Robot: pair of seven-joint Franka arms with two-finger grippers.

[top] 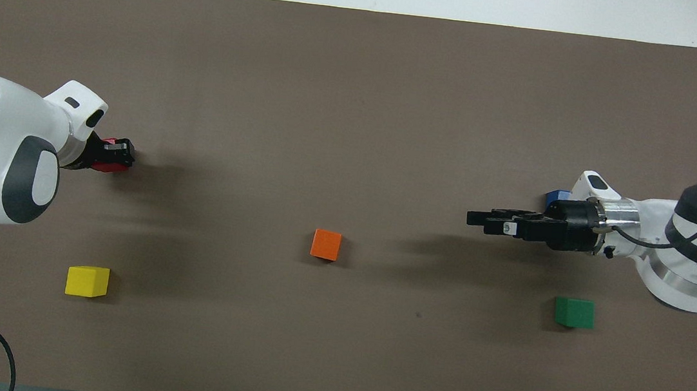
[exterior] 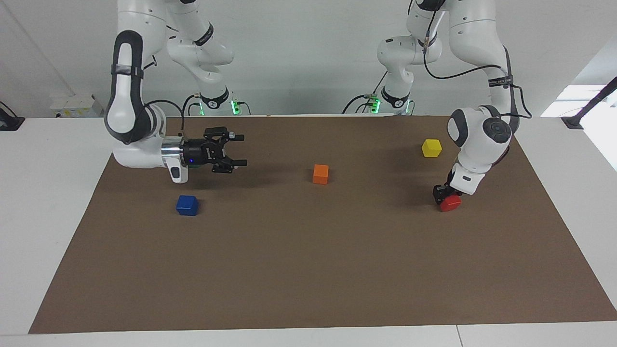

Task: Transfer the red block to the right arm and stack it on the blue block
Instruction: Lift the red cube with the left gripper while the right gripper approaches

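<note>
The red block (exterior: 451, 203) rests on the brown mat (exterior: 308, 270) toward the left arm's end. My left gripper (exterior: 444, 193) points down and sits right on the block, covering its top; in the overhead view (top: 119, 154) only slivers of the red block (top: 107, 165) show. The blue block (exterior: 187, 205) lies on the mat toward the right arm's end, mostly hidden under the right wrist in the overhead view (top: 556, 196). My right gripper (exterior: 240, 150) hangs level above the mat, open and empty, pointing toward the table's middle (top: 482, 221).
An orange block (exterior: 320, 173) lies mid-mat. A yellow block (exterior: 431, 148) lies nearer to the robots than the red block. A green block (top: 574, 312) lies near the right arm's base, hidden in the facing view.
</note>
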